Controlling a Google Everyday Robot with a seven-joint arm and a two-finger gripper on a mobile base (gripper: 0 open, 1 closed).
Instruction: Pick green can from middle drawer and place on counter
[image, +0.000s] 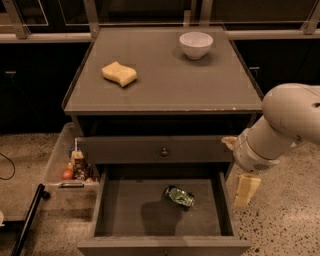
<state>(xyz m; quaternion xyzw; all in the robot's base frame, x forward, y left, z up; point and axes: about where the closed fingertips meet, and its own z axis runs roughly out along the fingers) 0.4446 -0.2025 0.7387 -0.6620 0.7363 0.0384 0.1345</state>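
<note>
The green can (180, 196) lies on its side on the floor of the open middle drawer (125, 210), right of the drawer's centre. My gripper (246, 190) hangs from the white arm (282, 127) just outside the drawer's right wall, right of the can and a little above it, with nothing seen in it. The counter (165, 80) is the cabinet's flat grey-brown top, above the drawers.
A yellow wavy sponge (119, 73) and a white bowl (196, 44) sit on the counter. A shut drawer front with a small round knob (164, 151) is above the open drawer. A pale tray with small items (75, 167) stands on the floor at left. A black cable lies at far left.
</note>
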